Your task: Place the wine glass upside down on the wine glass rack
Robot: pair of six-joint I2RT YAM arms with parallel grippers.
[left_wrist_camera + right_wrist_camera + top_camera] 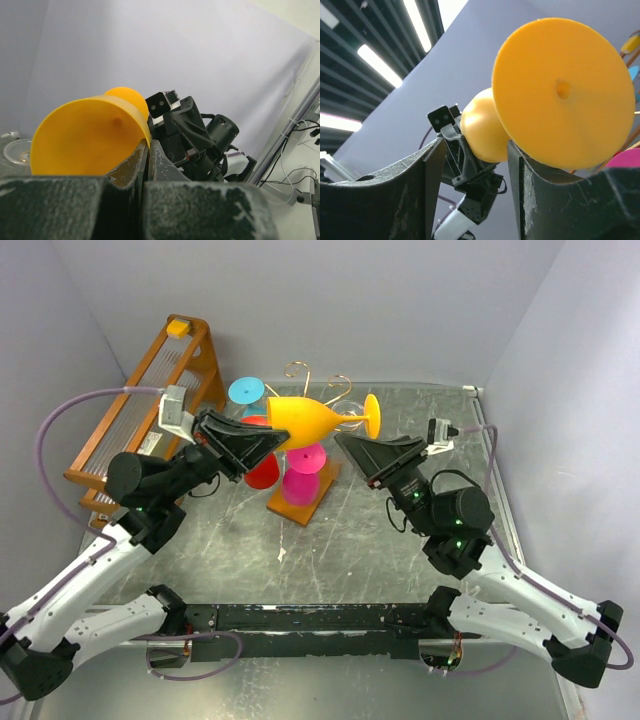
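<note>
Two arms at one glass, looks like mid-handover. Left gripper (272, 443) is clamped tight on the bowl rim of the wine glass (305, 420), which lies on its side in the air at upper centre of the top view, above the wine glass rack (298, 505). Right gripper (343, 440) has its fingers apart just under the stem, with the foot against one finger in its wrist view; no grip yet. Next, my guess: right closes on the stem, left lets go, flip bowl-down, slide the foot into a free scroll arm.

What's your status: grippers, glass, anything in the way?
Left gripper shut on glass rim, glass sideways over rack. Right gripper open beside its foot. Pink glass on rack underneath.
</note>
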